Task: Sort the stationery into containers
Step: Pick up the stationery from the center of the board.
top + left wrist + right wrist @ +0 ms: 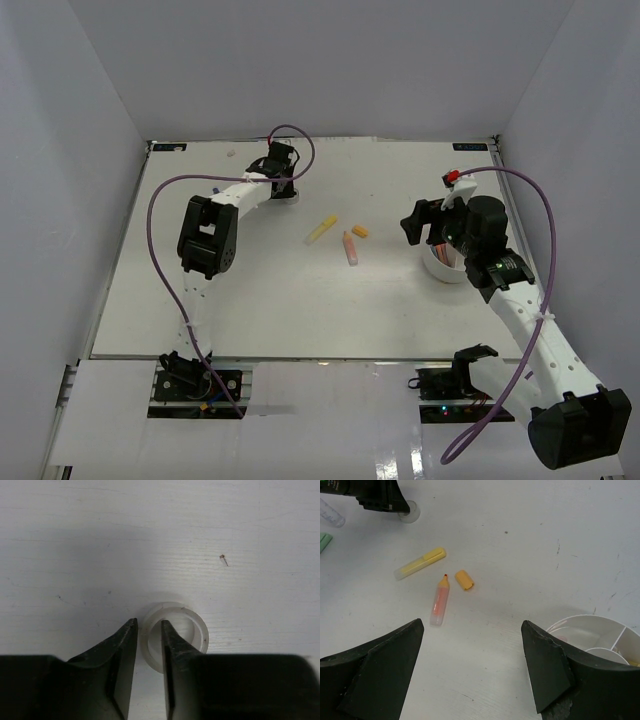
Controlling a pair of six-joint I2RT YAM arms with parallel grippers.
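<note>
My left gripper point(148, 622) is at the far middle of the table point(283, 183). Its jaws are narrowed onto the wall of the clear tape ring point(197, 625), one finger inside and one outside. The ring rests on the table. My right gripper point(472, 624) is open and empty, hovering just left of the round white divided tub point(600, 630), which the right arm partly hides in the top view point(440, 268). A yellow highlighter point(321, 230), an uncapped orange marker point(350, 247) and its orange cap point(360, 231) lie at mid-table, and show ahead in the right wrist view point(420, 563).
A clear tube point(330, 514) and a pale green item point(324, 542) lie at the far left edge of the right wrist view. White walls enclose the table point(250, 320) on three sides. Purple cables loop over both arms.
</note>
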